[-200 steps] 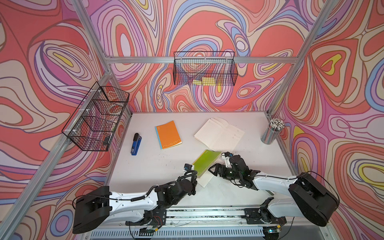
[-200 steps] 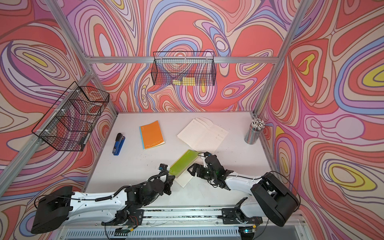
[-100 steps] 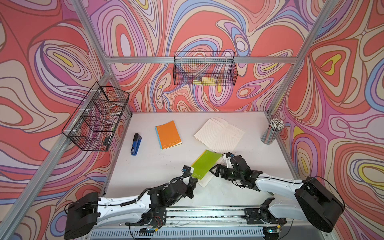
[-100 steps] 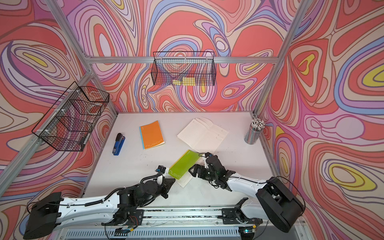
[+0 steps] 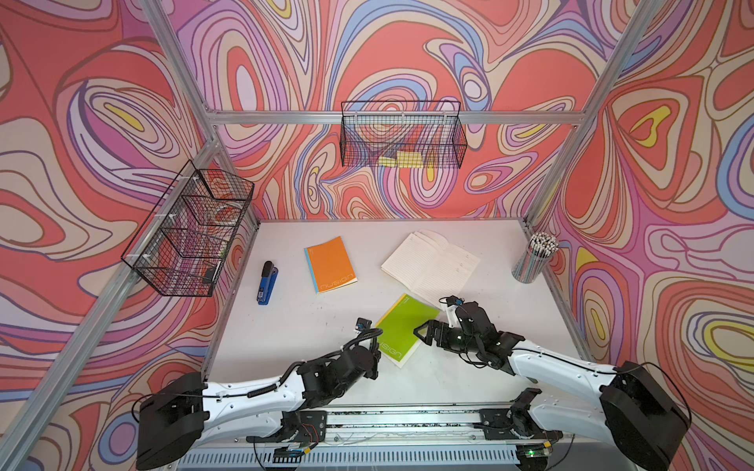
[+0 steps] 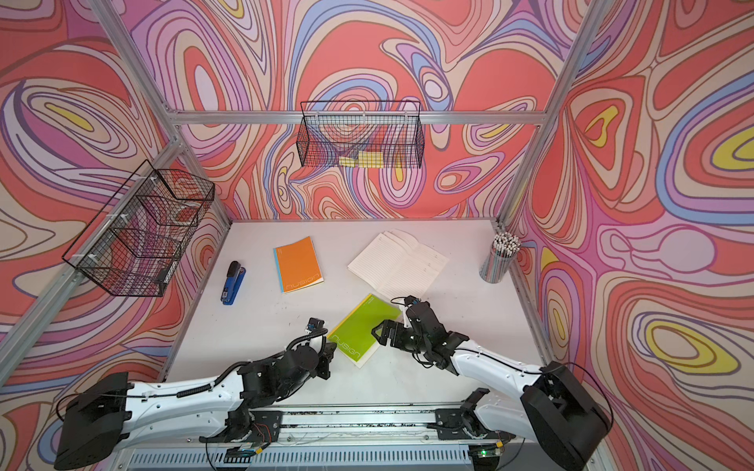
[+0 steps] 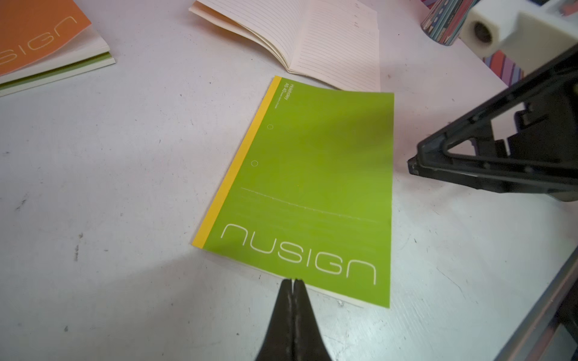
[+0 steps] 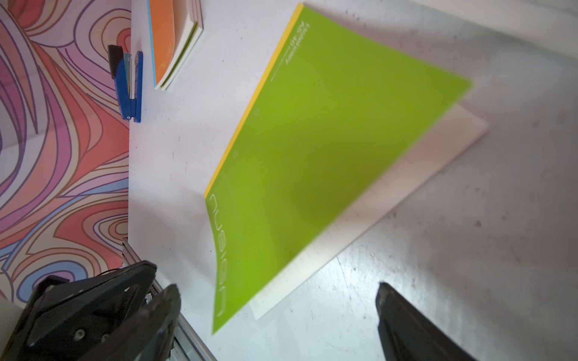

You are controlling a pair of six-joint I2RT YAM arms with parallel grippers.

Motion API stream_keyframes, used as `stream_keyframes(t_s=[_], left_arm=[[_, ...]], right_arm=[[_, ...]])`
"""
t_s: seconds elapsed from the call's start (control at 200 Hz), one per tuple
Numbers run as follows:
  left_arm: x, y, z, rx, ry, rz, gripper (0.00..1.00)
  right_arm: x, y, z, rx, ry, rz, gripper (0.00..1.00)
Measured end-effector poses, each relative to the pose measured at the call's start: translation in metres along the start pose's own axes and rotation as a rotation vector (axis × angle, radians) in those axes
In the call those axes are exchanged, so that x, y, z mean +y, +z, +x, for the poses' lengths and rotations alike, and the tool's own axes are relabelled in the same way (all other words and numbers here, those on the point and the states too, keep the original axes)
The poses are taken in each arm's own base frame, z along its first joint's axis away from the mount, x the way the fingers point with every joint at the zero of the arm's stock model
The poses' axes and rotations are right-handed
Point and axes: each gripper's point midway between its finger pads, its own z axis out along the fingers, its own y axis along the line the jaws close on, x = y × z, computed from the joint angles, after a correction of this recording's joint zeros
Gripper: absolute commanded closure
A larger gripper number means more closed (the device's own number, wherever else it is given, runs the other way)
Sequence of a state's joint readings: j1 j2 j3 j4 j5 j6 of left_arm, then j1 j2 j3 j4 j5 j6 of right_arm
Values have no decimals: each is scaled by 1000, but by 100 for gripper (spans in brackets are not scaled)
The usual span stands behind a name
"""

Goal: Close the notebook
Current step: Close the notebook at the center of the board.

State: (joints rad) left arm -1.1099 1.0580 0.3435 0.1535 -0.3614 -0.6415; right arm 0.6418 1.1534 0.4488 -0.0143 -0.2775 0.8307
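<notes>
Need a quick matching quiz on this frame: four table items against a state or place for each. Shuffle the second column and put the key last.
Items
1. green notebook
2. lined notebook
3. stapler
4. pencil cup

States or places
A. upright by the side wall, full of pencils
B. cover side up, yellow strip along the spine
C. blue, lying beside the orange notebook
D. lying open, pages up

Pairs: 1-B, 2-D, 3-C, 4-A
</notes>
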Motion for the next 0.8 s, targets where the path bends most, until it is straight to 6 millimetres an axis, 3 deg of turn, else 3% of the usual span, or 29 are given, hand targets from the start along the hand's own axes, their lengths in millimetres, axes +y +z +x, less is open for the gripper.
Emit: stream_keyframes(t_s=[0.2, 0.441, 0.631, 0.801], left_arm=[[-12, 32, -2, 80, -2, 23, 100], [-43, 69, 4, 176, 1, 95, 100], [-51, 74, 5, 195, -10, 121, 100], [-40, 74, 6, 217, -25, 89, 100]], right_arm=[[9, -10, -9, -25, -19, 0, 2], [19, -4, -22, -32, -31, 5, 2], [28, 10, -35, -35, -37, -3, 2], [15, 33, -30, -3, -22, 22, 2]])
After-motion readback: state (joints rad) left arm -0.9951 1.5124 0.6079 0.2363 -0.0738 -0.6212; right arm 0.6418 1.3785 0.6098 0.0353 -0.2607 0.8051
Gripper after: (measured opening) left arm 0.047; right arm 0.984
